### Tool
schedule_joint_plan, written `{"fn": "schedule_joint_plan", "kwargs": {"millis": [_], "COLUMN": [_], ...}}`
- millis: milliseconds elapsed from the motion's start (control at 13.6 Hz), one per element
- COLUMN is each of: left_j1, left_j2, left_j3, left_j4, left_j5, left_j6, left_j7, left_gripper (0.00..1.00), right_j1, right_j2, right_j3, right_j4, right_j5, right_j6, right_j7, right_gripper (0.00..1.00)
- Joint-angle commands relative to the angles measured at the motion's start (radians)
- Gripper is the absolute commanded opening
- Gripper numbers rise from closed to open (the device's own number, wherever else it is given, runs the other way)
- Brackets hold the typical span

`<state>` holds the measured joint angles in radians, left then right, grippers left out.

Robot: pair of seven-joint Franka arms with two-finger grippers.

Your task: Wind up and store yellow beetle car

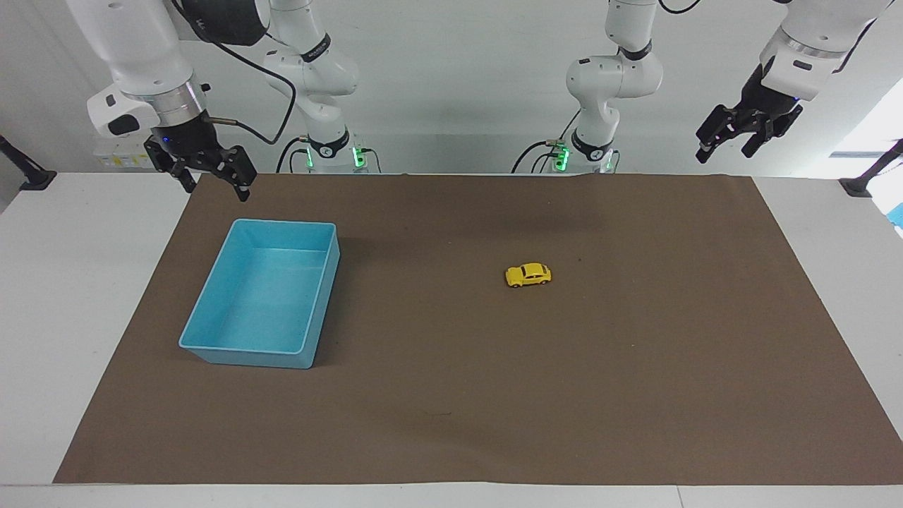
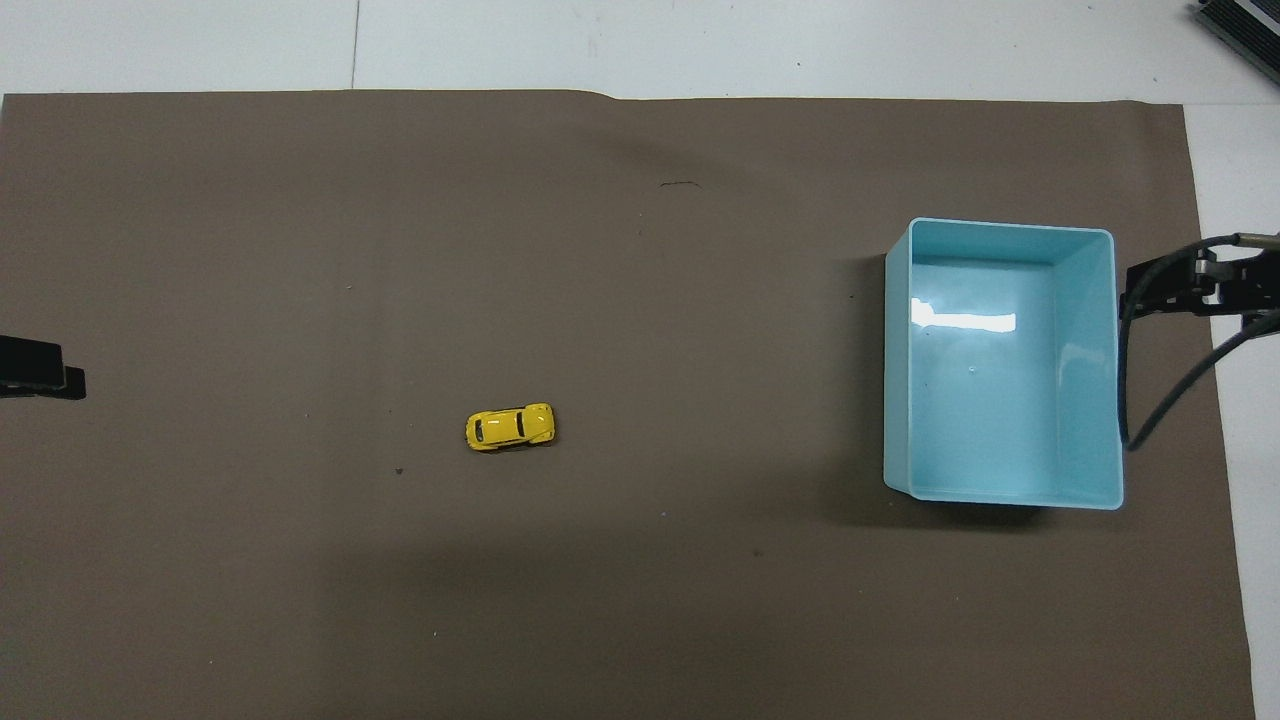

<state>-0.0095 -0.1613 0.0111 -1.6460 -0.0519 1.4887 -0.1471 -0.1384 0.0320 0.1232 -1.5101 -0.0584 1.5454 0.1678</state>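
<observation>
Currently, the yellow beetle car (image 1: 528, 275) stands on its wheels on the brown mat (image 1: 451, 423) that covers most of the white worktop (image 1: 77, 282). It sits in the open middle region of the mat, toward the left arm's end, with nothing touching it. In the overhead view the car (image 2: 510, 427) lies lengthwise along the line between the two ends of the worktop.

The light blue bin (image 1: 211, 346) rests on the mat toward the right arm's end, well apart from the car. It is a rectangular open-topped container, and its interior shows only the bare floor and walls. In the overhead view the bin (image 2: 1100, 370) has one long wall close to the edge of the mat.

The right claw (image 1: 211, 176) hangs in the air over the edge of the mat at the right arm's end, just beside the bin's nearer end, pointing downward. Its fingers stand wide apart and carry nothing.

The left claw (image 1: 726, 144) is raised high over the left arm's end of the worktop, well apart from the car. Its fingers are spread wide and carry nothing.
</observation>
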Motion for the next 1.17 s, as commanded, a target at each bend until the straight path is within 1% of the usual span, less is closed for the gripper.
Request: {"fn": "schedule_joint_plan", "kwargs": {"millis": [0, 734, 1101], "left_j1": [0.000, 0.000, 0.006], "left_j2": [-0.021, -0.021, -0.026], "left_j3": [-0.002, -0.002, -0.002], "left_j4": [-0.023, -0.023, -0.026], "left_j5": [0.012, 0.012, 0.012], "left_j6": [-0.004, -0.008, -0.042], "left_j7": [-0.012, -0.016, -0.123], "left_gripper": [1.00, 1.00, 1.00], "right_j1": [-0.009, -0.009, -0.009], "right_j2": [-0.024, -0.024, -0.024], "right_j3": [0.003, 0.001, 0.003], "right_j4": [-0.032, -0.032, -0.032], "right_j5": [0.012, 0.014, 0.012], "right_j6": [0.024, 0.022, 0.024], "right_j7": [-0.004, -0.004, -0.004], "right_gripper": [1.00, 1.00, 1.00]}}
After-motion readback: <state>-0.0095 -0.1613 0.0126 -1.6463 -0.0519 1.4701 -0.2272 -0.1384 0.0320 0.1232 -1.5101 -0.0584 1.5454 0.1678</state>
